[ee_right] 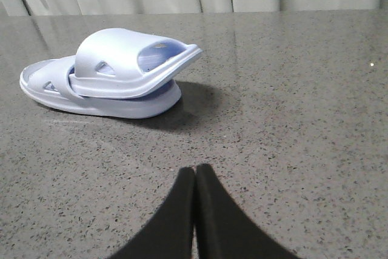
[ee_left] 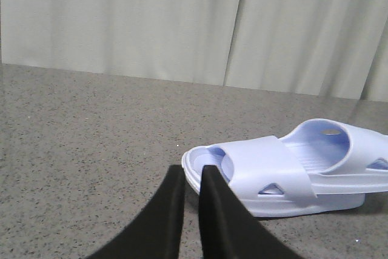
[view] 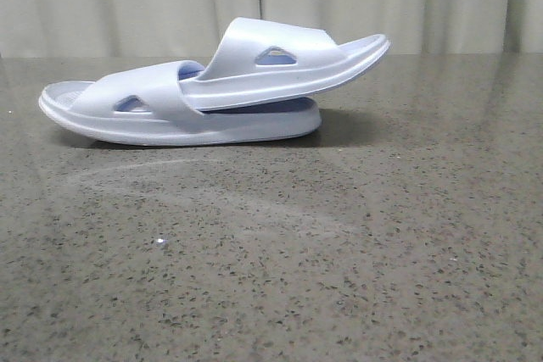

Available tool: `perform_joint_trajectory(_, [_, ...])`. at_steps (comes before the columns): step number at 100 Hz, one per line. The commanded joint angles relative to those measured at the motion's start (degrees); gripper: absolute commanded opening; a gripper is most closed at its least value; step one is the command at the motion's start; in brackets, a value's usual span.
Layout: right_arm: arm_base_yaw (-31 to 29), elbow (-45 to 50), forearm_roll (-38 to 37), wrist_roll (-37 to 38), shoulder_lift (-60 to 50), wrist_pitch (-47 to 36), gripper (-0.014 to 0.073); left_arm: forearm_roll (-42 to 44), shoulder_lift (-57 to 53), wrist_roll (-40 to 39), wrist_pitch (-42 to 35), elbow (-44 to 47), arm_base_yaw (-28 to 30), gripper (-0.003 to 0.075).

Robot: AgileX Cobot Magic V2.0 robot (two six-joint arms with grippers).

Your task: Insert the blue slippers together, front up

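Look at the blue slippers (view: 212, 91): you can see them sitting together on the grey speckled worktop (view: 271, 277), toward its far side, in front of a pale curtain (view: 127, 2). The lower slipper (view: 144, 112) lies flat on the worktop with its open toe end pointing to your robot's left. The upper slipper (view: 288, 61) has one end tucked under the strap of the lower one, and its other end tilts up and sticks out to the right (it makes a dark shadow on the worktop behind it). Your left pincer (ee_left: 193, 174) hangs over the worktop just beside the toe end of the lower slipper, with its two black fingers (ee_left: 167, 210) close, only a thin gap between them, holding nothing. Your right pincer (ee_right: 194, 174) is well apart from the slippers, fingers pressed together, holding nothing.
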Motion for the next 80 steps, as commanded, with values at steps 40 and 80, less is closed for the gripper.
perform_joint_trajectory(40, [0.2, -1.6, 1.0, -0.1, 0.2, -2.1, -0.0079, 75.3, -9.4, -74.5, -5.6, 6.8, 10.9, 0.0015])
perform_joint_trajectory(80, [0.2, -1.6, 1.0, -0.1, 0.2, -1.9, -0.0079, 86.0, -18.2, -82.5, -2.1, 13.5, 16.1, 0.0015])
